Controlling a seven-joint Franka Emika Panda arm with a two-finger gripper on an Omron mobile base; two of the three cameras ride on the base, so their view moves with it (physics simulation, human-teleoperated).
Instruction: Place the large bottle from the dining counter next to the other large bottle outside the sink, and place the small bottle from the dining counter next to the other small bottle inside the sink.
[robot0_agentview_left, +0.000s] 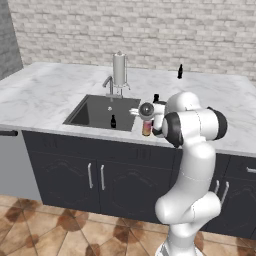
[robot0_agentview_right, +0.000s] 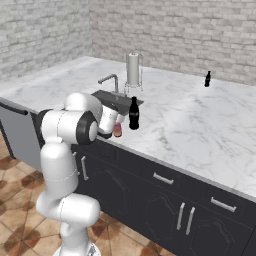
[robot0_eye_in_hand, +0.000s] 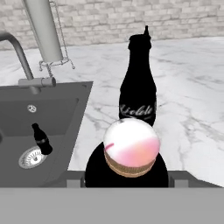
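The pink-orange bottle (robot0_eye_in_hand: 131, 151) stands roughly upright at the pincer (robot0_eye_in_hand: 127, 181), its rounded end toward the hand camera, so its long axis points down, not forward at the all-dark bottle (robot0_eye_in_hand: 138, 94). From the base views it sits low over the front strip of the desk (robot0_agentview_right: 200, 130), just right of the sink (robot0_agentview_left: 90, 112) and near the desk's front edge. The pincer's fingertips are hidden behind the bottle and a dark round part, so I cannot tell whether it grips the bottle or stands loose around it.

The all-dark bottle stands upright on the marble just beyond the pink-orange one, close to the sink's right rim, directly in the forward path. A small dark bottle (robot0_eye_in_hand: 41, 139) stands upright inside the basin beside the drain. Behind the sink are the grey faucet (robot0_agentview_left: 109, 85) and a paper towel roll on a wire holder (robot0_agentview_left: 119, 70). Another small dark bottle (robot0_agentview_right: 207, 78) stands far back on the desk, well apart.

Open marble spreads to the right of the all-dark bottle.
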